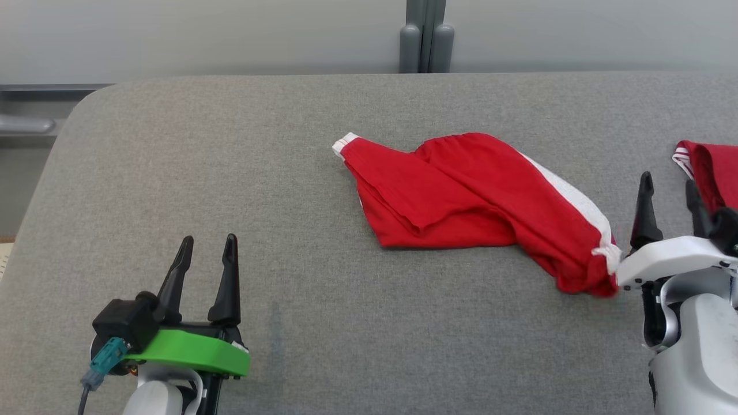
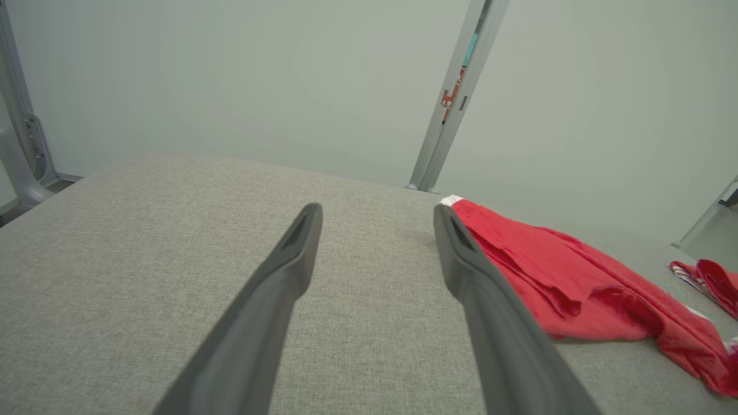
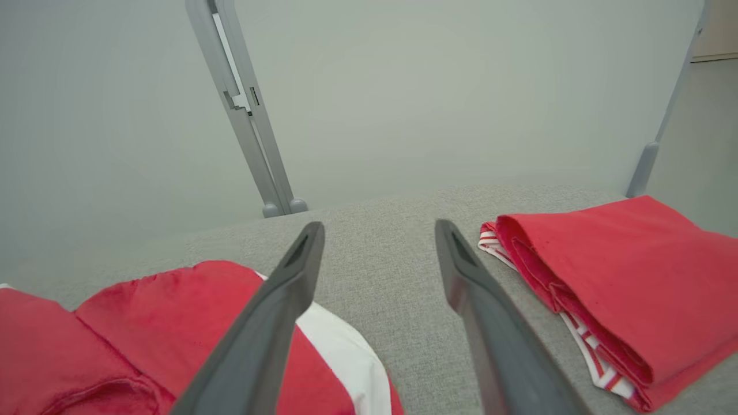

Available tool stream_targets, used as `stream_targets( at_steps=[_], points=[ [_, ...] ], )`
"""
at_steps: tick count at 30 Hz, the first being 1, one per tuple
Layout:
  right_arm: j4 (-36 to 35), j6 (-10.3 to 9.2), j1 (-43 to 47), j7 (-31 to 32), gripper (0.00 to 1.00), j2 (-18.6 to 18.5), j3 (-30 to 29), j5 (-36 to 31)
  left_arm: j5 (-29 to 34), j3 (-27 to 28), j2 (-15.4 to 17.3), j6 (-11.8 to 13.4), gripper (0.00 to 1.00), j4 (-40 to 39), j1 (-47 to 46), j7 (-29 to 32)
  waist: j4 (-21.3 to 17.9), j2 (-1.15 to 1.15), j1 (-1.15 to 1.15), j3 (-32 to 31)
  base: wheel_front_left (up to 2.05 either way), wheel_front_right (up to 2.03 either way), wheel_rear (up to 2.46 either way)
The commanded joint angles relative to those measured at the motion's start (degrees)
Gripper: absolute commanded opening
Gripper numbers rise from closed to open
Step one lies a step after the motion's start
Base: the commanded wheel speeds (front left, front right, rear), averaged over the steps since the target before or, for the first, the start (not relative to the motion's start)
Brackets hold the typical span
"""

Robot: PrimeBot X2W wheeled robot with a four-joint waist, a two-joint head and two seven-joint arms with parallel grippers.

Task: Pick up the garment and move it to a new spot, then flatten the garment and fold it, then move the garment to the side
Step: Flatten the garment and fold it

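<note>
The red garment (image 1: 461,190) is lying crumpled on the grey table (image 1: 230,173), a little right of the middle, with a white side stripe (image 1: 576,202) running down towards its bunched lower right end.

The right gripper (image 1: 667,180) is sitting just beside that bunched end, on its right, with the fingers pointing away from the robot. In the right wrist view its two dark fingers are standing well apart with bare table and part of the cloth between them, and the rest of the cloth is lying under and to the left of the left finger. In the head view the bunched end seems to be touching the gripper's white housing (image 1: 669,259), though the angle is not making this certain.

The left gripper (image 1: 209,238) is hovering at the near left of the table, well apart from the garment, its fingers spread wide and holding nothing.

A folded red garment (image 1: 712,173) is resting at the table's right edge, just beyond the right gripper.
</note>
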Motion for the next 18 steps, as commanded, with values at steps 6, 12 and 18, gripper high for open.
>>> stream_targets(
  at_steps=[6, 12, 18],
  points=[
    [-0.7, -0.03, 0.2, 0.0, 1.00, 0.0, -0.6, -5.4, -0.5, -0.1, 0.8, -0.1, 1.00, 0.1, -0.2, -0.1, 0.2, 0.00, 0.00, -0.7, 0.00, 0.00, 0.00],
    [-1.4, -0.03, 2.5, 6.3, 1.00, -0.1, 12.4, -4.2, -0.4, 0.4, 0.6, -0.1, 1.00, -0.4, 0.6, -0.1, -0.1, 0.00, 0.00, -0.7, 0.00, 0.00, 0.00],
    [1.8, -0.03, -1.6, 13.1, 1.00, -0.1, 26.1, 1.9, -0.2, -0.2, 0.4, -0.1, 1.00, -0.6, -0.6, -0.1, 0.3, 0.00, 0.00, 0.1, 0.00, 0.00, 0.00]
  ],
)
